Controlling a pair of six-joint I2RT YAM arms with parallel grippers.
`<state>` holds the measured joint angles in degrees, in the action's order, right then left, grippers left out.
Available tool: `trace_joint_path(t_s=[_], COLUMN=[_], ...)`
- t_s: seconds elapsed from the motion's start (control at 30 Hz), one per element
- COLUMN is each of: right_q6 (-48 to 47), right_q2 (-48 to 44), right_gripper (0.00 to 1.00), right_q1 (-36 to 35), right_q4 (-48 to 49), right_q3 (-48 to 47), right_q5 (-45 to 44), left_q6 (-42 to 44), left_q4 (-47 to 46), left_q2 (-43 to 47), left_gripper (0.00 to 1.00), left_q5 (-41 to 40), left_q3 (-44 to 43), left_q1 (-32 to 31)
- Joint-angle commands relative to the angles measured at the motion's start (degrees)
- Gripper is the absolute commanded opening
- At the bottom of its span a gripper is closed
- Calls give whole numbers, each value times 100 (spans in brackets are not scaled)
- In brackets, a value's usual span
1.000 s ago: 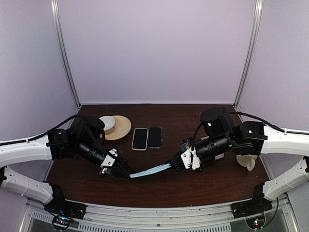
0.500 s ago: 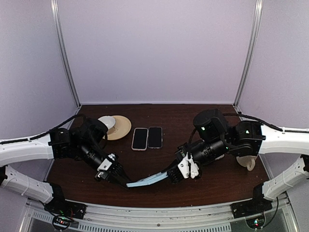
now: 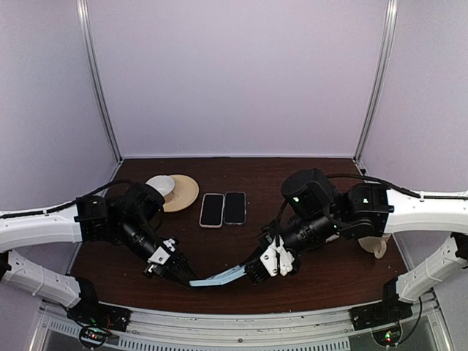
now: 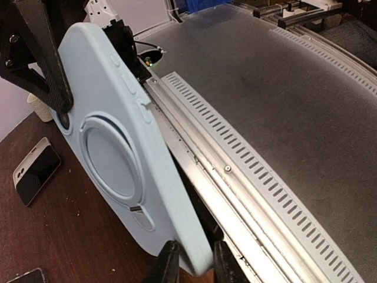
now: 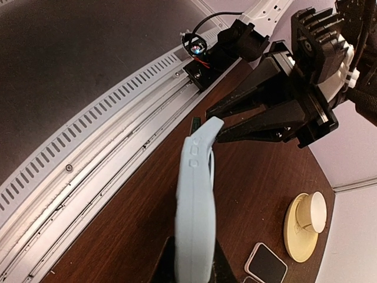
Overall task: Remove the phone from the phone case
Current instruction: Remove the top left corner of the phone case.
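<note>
A light blue phone case [image 3: 224,276] hangs well above the table, close to its near edge, held between my two grippers. My left gripper [image 3: 191,281] is shut on its left end. In the left wrist view the case [image 4: 118,147] shows its back with a raised ring, and the left gripper [image 4: 191,266] pinches its bottom corner. My right gripper [image 3: 253,269] is shut on the other end. The right wrist view shows the case [image 5: 194,206] edge-on and curved, with the right gripper [image 5: 191,272] clamping its near end. A dark strip [image 4: 197,197] lies behind the case; I cannot tell if it is the phone.
Two dark-screened phones [image 3: 211,210] [image 3: 235,208] lie side by side at mid-table. A beige disc [image 3: 184,194] carrying a white cup [image 3: 161,185] sits at back left. A pale object [image 3: 374,246] rests at the right. A slotted metal rail [image 3: 241,323] runs along the near edge.
Both grippers have carried the case toward the near edge of the table and lower. The right arm has swung left. Both grips stay the same.
</note>
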<state>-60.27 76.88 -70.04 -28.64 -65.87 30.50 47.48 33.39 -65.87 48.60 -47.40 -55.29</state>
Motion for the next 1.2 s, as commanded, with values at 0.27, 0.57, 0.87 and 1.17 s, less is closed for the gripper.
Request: trace_joint_path(t_s=[0.27,0.57,0.87,1.17], right_q6=[41,323,977,1652], right_q2=[-235,-353,-492,-816], right_gripper=[0,0,0,0], right_q1=[45,333,599,781], right_q4=[733,1168,2038,2707], right_q3=[318,617,1026,1553], right_q5=[98,9,-806,-2054], left_q6=[-65,-43,-27,-301], left_q4=[-2434,-2946,-2825,-3201], left_q2=[332,431,401,438], left_gripper=[23,32,43,54], left_q5=[-2994,-3697,-3913,-4229], left_q3=[342,503,475,520], left_q1=[41,36,51,315])
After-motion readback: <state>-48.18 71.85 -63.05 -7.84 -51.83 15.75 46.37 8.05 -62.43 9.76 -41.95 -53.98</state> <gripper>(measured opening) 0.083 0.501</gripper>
